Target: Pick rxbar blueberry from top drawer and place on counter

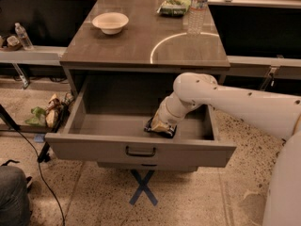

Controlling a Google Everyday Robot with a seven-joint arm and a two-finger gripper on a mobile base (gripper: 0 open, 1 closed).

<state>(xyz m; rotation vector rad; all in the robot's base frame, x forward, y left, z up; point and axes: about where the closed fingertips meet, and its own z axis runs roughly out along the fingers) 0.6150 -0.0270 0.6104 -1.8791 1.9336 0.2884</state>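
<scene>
White round bowl (110,21) on left of flat grey-brown counter (136,48); green crinkly snack bag (174,5), clear plastic bottle (197,8) at rear right. Wide grey top drawer (141,149) open below. Inside, right of centre: small dark-wrapped rxbar blueberry (166,132), white arm's gripper (160,125) down on it; whether it grips, cannot tell.

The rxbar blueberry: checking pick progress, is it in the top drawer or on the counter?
In the top drawer: the rxbar blueberry sits inside it at the gripper, below the counter.

Hand (161,126) low beneath bent arm (225,95)
</scene>
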